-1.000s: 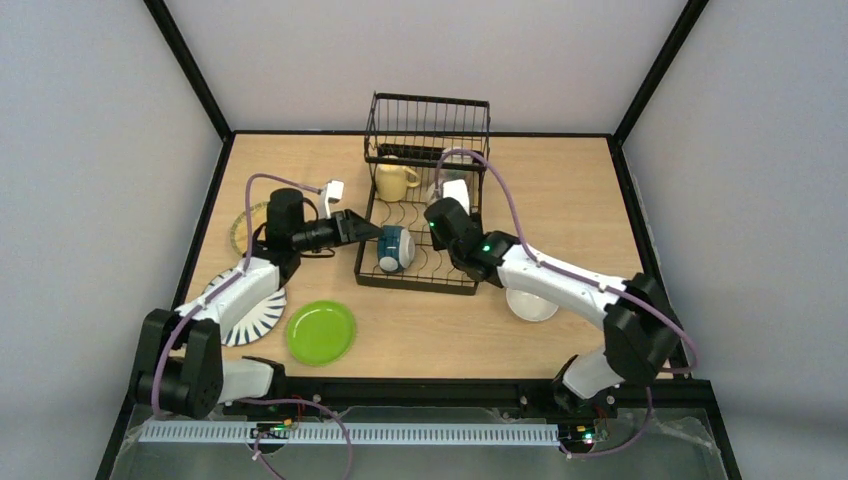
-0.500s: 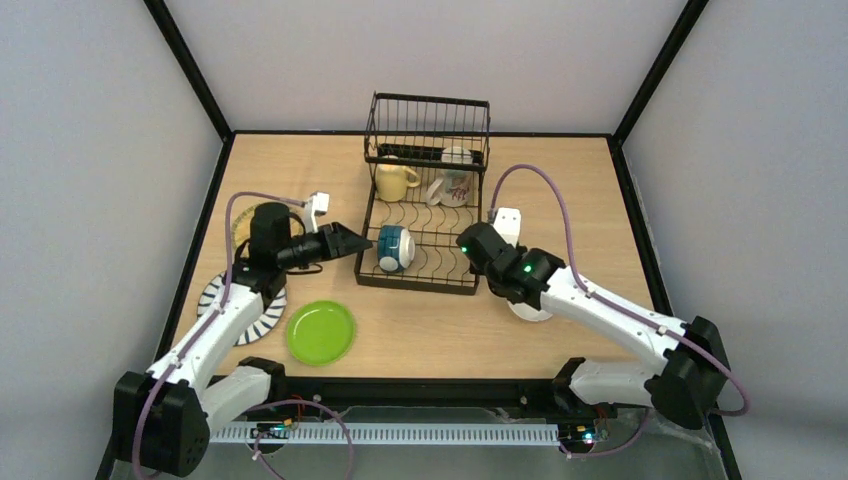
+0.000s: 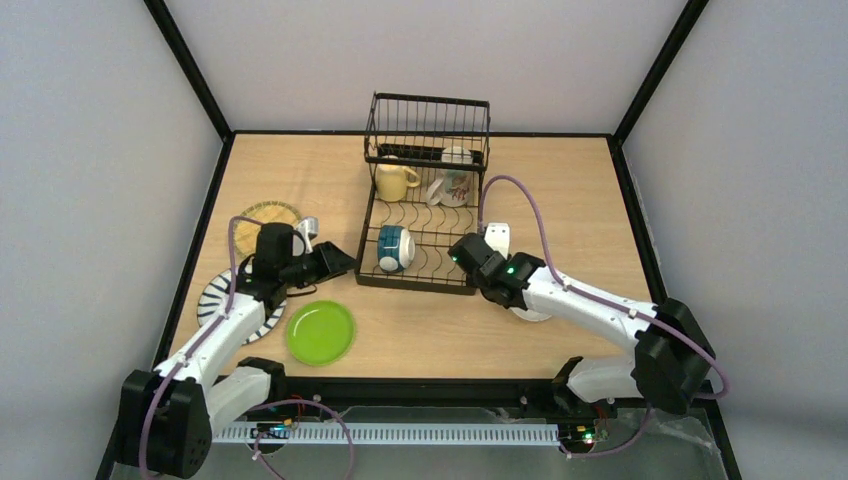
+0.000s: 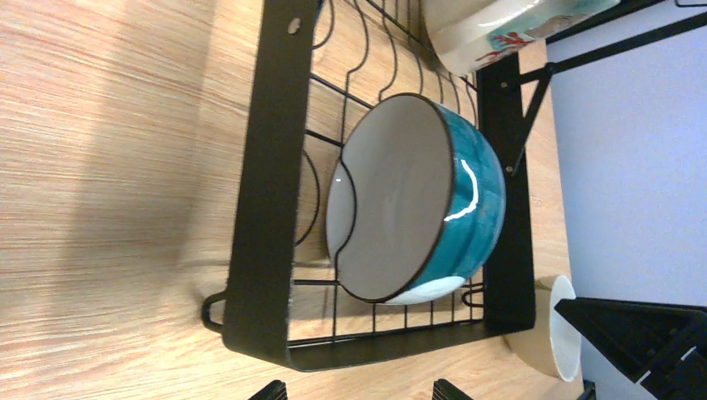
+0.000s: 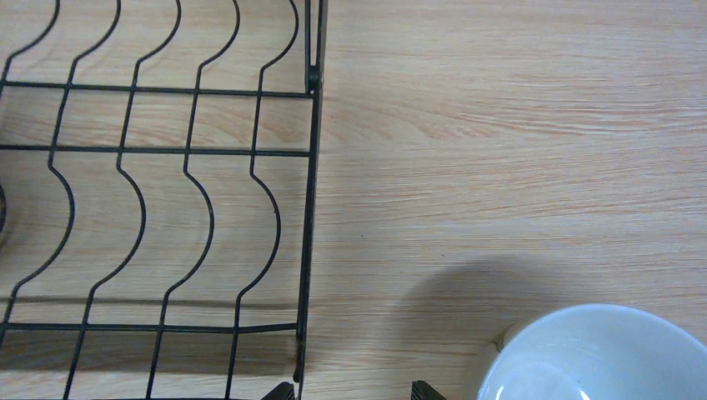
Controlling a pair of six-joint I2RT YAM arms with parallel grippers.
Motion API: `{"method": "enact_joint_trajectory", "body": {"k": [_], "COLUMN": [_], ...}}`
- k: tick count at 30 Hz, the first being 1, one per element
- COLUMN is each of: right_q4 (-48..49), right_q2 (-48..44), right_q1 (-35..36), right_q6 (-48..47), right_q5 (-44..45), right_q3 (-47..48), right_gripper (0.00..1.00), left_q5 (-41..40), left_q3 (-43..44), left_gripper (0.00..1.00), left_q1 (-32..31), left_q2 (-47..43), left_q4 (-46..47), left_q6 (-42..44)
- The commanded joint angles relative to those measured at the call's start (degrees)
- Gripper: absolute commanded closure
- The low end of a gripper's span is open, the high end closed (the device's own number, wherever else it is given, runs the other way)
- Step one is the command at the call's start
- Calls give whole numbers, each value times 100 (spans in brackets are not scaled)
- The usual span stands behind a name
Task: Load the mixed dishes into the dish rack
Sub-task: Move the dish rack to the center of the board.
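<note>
left wrist: glossy round blue bowl [image 4: 414,198]

Bare wire slots across the middle and right of the black dish rack [image 3: 420,262], open from above. At its near left, a blue bowl [image 3: 396,248] on its side, filling a few slots there. At the far end, a tall wire basket with a yellow mug [image 3: 393,181] and a patterned mug [image 3: 455,187] at its foot, crowding that end. Bare table [image 3: 570,200] right of the rack, as far as a white bowl [image 5: 600,354] near the near right corner, partly under the right arm. On the left, a woven plate [image 3: 265,213], striped plate [image 3: 210,297] and green plate [image 3: 321,332], with a strip of bare wood beside the rack, narrowed by the left gripper [image 3: 340,262] at the near left corner.
</note>
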Motion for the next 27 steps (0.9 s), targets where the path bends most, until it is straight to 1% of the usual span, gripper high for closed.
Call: {"method": "enact_joint_trajectory", "body": {"k": [1,11,15,18,21,25,27], "right_q4": [448,1213,1390,1486,1636,1754,1788], "right_q2": [172,559,747,813,823,912,985], "right_q1": [-86,-316,-404,-526,-681,-842,-888], "right_q6": [-124,-615,-704,-731,-804,-971,-1097], "right_q5": [-78,-343,-451,-523,-673,-831,-860], "right_q3": [-193,-315,-316,-340,-398,-411,-399], "right_gripper": [21,22,27,37,56,75,80], "left_q5": [-277,-461,-434,-460,-476,-479,-476], "left_q3": [-179,-300,-291,-281,-281,-322,-365], "left_gripper": [1,1,1,1,1,1,1], "left_q1": [72,103,103,103,99,103,103], "left_q2": [0,294,534,646,724,813,820], "left_q4": [4,303,448,520,555,643,703], "left_q6": [-69,-86,-108,-115,-103,-159,-205]}}
